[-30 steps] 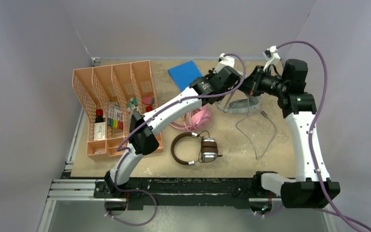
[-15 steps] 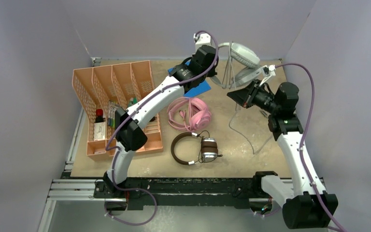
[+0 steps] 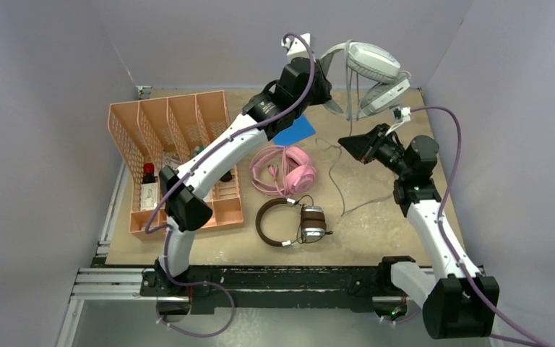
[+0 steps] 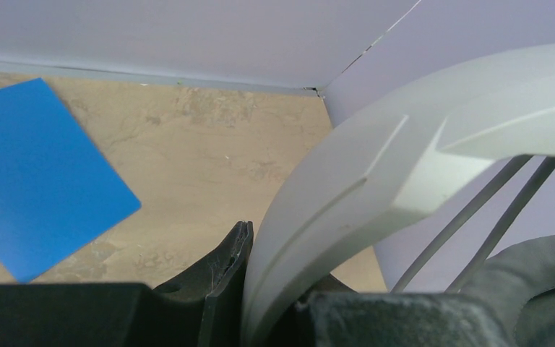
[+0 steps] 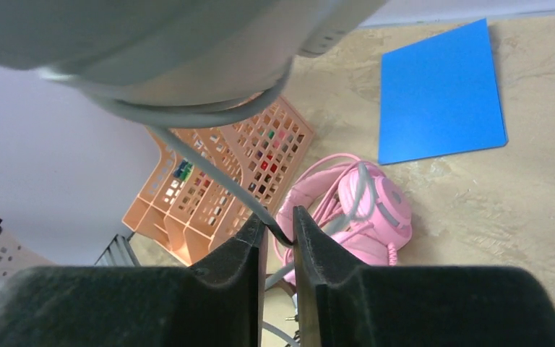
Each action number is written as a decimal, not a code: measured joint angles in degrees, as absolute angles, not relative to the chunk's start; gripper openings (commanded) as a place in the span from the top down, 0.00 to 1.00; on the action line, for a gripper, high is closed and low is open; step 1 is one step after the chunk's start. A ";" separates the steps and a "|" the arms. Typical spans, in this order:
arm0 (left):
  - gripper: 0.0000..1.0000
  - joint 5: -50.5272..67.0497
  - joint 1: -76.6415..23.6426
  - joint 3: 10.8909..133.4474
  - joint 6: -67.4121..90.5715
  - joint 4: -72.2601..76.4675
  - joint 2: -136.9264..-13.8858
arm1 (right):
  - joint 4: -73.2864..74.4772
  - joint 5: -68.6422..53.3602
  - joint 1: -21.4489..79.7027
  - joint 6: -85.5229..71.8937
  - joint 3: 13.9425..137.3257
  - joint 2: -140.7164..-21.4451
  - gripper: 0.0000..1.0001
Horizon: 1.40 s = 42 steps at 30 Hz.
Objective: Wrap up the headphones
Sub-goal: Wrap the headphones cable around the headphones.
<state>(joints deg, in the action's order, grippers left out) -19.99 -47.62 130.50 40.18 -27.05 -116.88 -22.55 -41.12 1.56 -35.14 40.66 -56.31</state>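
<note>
My left gripper (image 3: 327, 71) is shut on the headband of the light-grey headset (image 3: 371, 71) and holds it high above the table's back. The left wrist view shows the band (image 4: 376, 181) clamped between the jaws. Its grey cable (image 3: 334, 173) hangs down to the table and runs between the fingers of my right gripper (image 3: 353, 144). In the right wrist view those fingers are closed to a narrow gap around the cable (image 5: 260, 210). The pink headset (image 3: 289, 170) and the brown-and-silver headset (image 3: 289, 223) lie on the table in front.
An orange multi-slot organizer (image 3: 126, 137) holding small items stands at the left. A blue sheet (image 3: 294, 131) lies at the back middle, partly under my left arm. Grey walls close in the back and both sides.
My left gripper has lifted the grey headset off the table, up and toward the back. My right gripper has come nearer and lower along the cable, which now hangs in a longer loop.
</note>
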 measured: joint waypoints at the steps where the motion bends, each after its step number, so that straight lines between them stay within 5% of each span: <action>1: 1.00 -19.81 -47.62 130.50 40.47 -27.05 -116.88 | -23.66 -41.08 1.56 -35.16 40.62 -57.19 0.71; 8: 1.00 -18.90 -47.64 130.50 41.15 -27.09 -116.31 | -25.15 -38.33 1.61 -37.54 40.10 -59.66 0.27; 13: 1.00 -19.09 -47.66 131.11 40.86 -27.83 -116.03 | -17.65 -37.80 1.61 -36.95 40.47 -57.95 0.06; 16: 1.00 -19.35 -47.66 131.48 40.91 -28.03 -116.03 | -14.83 -37.89 1.61 -37.15 40.38 -56.75 0.03; 29: 1.00 -19.70 -47.66 132.07 40.91 -27.94 -116.03 | -29.17 -33.61 8.19 -46.74 32.21 -56.10 0.29; 34: 1.00 -19.79 -47.66 132.07 40.91 -27.94 -116.03 | -34.46 -30.02 10.96 -48.42 32.21 -58.81 0.64; 37: 1.00 -19.99 -47.66 132.07 40.91 -27.97 -116.01 | -36.82 -28.82 11.03 -49.08 32.12 -60.77 0.98; 42: 1.00 -20.23 -47.66 133.86 39.81 -29.63 -115.92 | -38.37 -26.00 10.87 -49.17 26.30 -58.96 1.00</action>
<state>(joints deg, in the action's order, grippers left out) -20.23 -47.66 133.86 39.81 -29.63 -115.92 -38.37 -26.00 10.87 -49.17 26.30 -58.96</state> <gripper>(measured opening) 0.135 0.018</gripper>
